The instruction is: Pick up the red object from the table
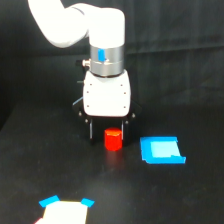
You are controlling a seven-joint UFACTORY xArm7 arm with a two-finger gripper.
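Surface: wide matte black table (30,165), black backdrop behind.
Fingers: dark, apart, one on each side of the small red-orange stubby block (113,139); contact cannot be told.
Gripper: white-bodied gripper (107,131) at 12 o'clock above the block, pointing down.
Block: near the table's centre, upright.
Neighbour: flat blue square piece (161,150) at 3 o'clock, nearby, apart.
Edge: white blue-cornered object (65,211) at 7 o'clock, well apart.

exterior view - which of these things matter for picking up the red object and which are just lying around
Part of the job:
- red object, standing between the gripper's fingers
- gripper, lowered around it
- table, the black surface it stands on

Just lying about:
- flat blue piece, to the exterior view's right of the red object
- white piece with blue corners, at the bottom edge
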